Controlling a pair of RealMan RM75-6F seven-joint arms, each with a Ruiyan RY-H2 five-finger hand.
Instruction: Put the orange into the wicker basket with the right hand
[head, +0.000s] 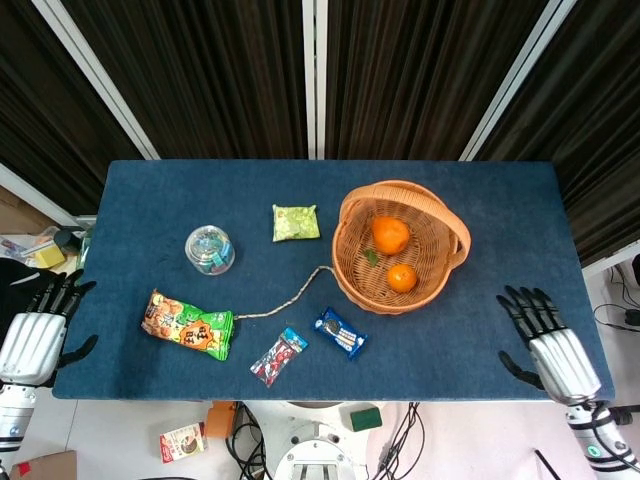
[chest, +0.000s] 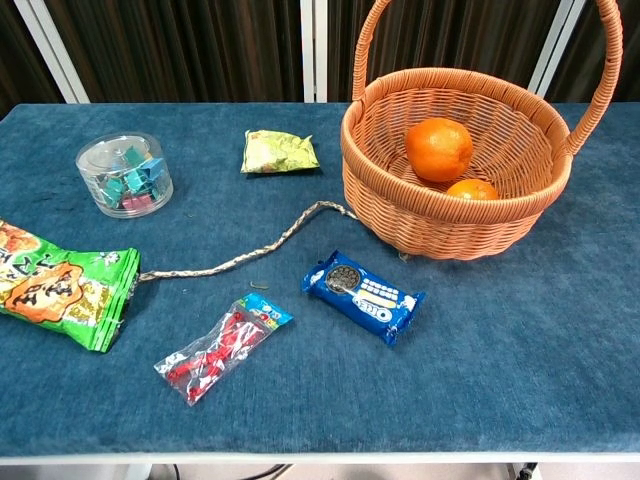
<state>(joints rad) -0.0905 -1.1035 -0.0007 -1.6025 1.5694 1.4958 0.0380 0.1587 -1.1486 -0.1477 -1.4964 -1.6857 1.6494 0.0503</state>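
Note:
Two oranges lie inside the wicker basket (head: 356, 292) (chest: 380, 205): a larger orange (head: 390, 235) (chest: 439, 149) toward the back and a smaller orange (head: 402, 277) (chest: 471, 189) in front of it. My right hand (head: 552, 345) hovers over the table's front right corner, fingers spread, holding nothing, far from the basket. My left hand (head: 35, 333) sits beyond the table's left front corner, fingers apart and empty. Neither hand appears in the chest view.
On the blue table (head: 500, 220) lie a clear jar of clips (head: 209, 249), a yellow-green packet (head: 296, 222), a braided cord (head: 283, 298), a green-orange snack bag (head: 187, 324), a red candy packet (head: 277, 356) and a blue cookie pack (head: 341, 333).

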